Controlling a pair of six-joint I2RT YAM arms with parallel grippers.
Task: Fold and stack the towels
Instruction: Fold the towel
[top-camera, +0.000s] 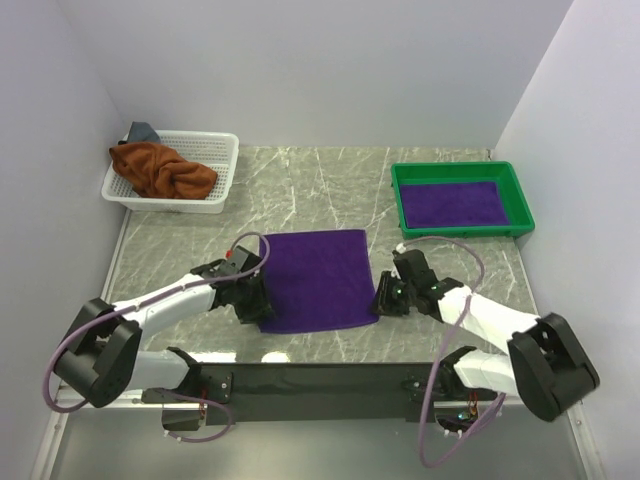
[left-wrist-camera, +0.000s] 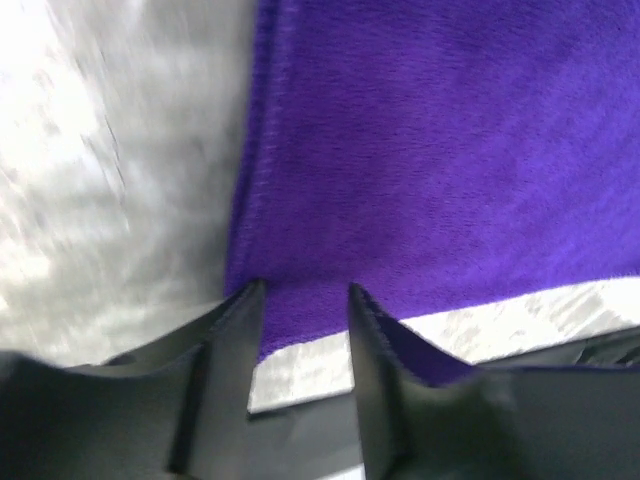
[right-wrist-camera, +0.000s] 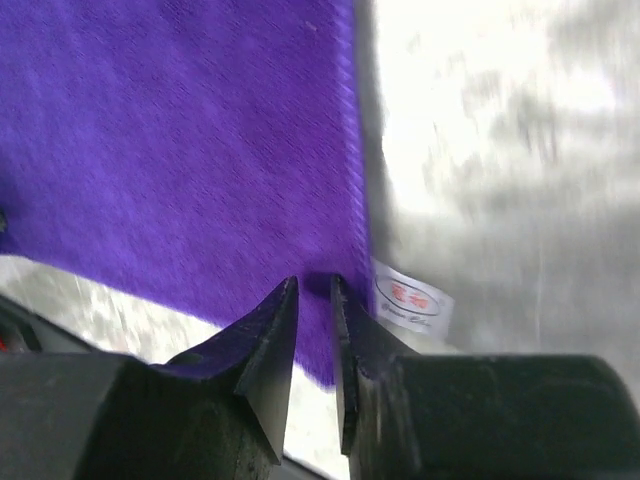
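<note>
The purple towel (top-camera: 315, 278) lies flat in the middle of the table (top-camera: 330, 185). My left gripper (left-wrist-camera: 305, 292) straddles its 7 o'clock corner, jaws half apart. My right gripper (right-wrist-camera: 315, 285), at its 5 o'clock corner, is nearly closed; gripping or not, I cannot tell.

Even light overhead; wrist views blurred, overexposed.

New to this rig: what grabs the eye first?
A flat purple terry towel lies mid-table, the left gripper and right gripper at its near corners. A crumpled rust-brown towel sits in the white mesh basket far left; a green plastic tray far right holds another purple towel.
</note>
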